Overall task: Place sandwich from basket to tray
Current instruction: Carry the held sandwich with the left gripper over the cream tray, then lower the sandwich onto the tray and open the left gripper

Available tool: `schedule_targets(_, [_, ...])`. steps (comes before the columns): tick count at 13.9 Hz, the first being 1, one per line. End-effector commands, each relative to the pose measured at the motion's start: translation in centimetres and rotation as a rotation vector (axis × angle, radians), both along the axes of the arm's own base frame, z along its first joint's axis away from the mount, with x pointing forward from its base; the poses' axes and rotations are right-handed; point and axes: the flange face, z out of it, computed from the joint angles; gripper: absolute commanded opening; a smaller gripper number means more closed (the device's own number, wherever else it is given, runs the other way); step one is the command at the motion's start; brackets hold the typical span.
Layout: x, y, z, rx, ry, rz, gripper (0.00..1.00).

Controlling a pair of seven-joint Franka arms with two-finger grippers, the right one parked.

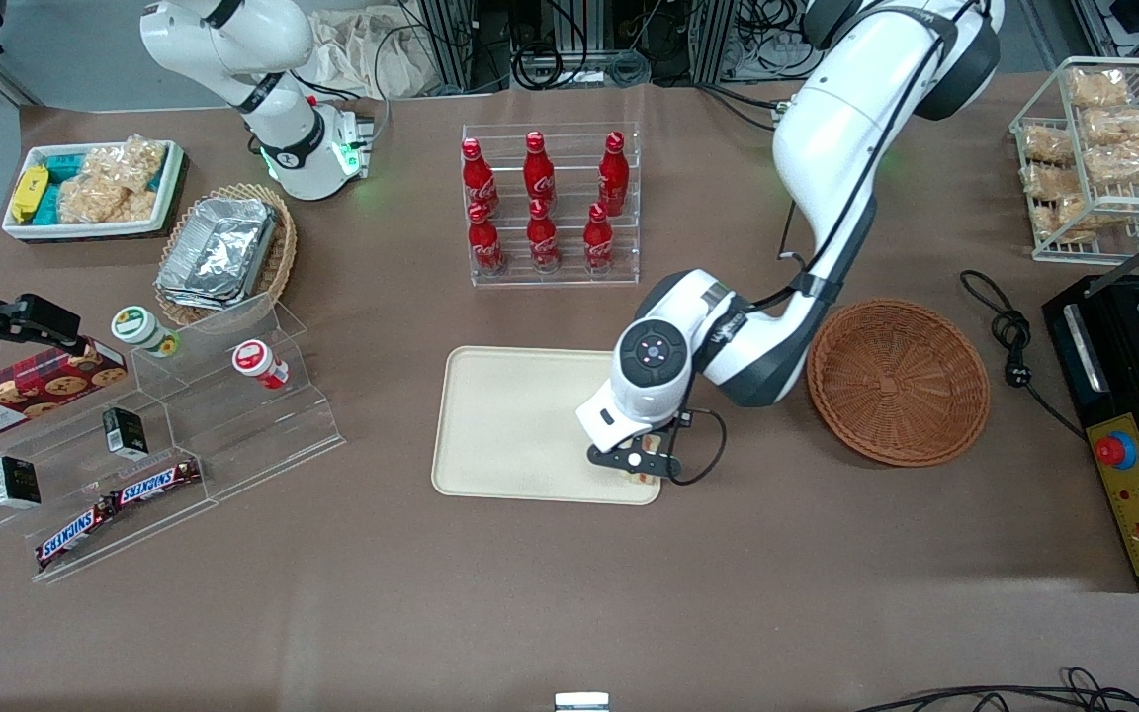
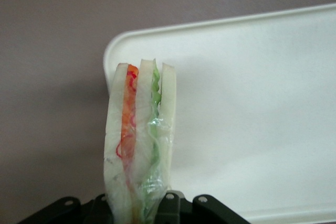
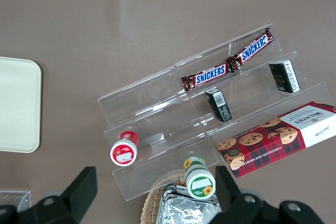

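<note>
My left gripper [image 1: 641,470] is shut on the sandwich [image 2: 139,140], a wrapped wedge of white bread with orange, red and green layers. It holds it over the tray's corner nearest the front camera on the basket's side. In the front view only a small pale bit of the sandwich [image 1: 643,479] shows under the gripper. The cream tray [image 1: 510,425] lies flat on the table and also shows in the left wrist view [image 2: 252,103]. The round reddish-brown basket [image 1: 898,381] stands beside the tray toward the working arm's end, with nothing in it.
A clear rack of red cola bottles [image 1: 542,203] stands farther from the front camera than the tray. A clear stepped stand with snack bars [image 1: 159,425] lies toward the parked arm's end. A black machine [image 1: 1138,415] and its cable [image 1: 1009,331] flank the basket.
</note>
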Motion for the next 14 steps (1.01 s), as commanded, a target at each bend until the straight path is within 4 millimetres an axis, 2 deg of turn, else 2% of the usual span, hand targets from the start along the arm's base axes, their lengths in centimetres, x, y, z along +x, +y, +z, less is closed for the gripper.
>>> schedule_targets(1, [-1.8,-3.3,-1.9,0.024,-0.016,0.08,0.0])
schedule_targets(2, [-2.1,-3.5,-2.6,0.032,-0.014,0.101,0.0])
schedule_targets(3, [-2.1,-3.4,-3.0,0.034,-0.006,0.128,0.14])
schedule_targets(4, [-1.5,-2.7,-2.9,0.034,-0.008,0.142,0.84])
schedule_targets(5, [-1.2,-2.6,-2.0,0.028,-0.018,0.148,1.0])
schedule_targets(12, [-0.6,-1.5,7.1,0.011,-0.084,0.17,1.0])
schedule_targets(14, [-1.5,-0.1,12.0,0.054,-0.074,0.158,1.0])
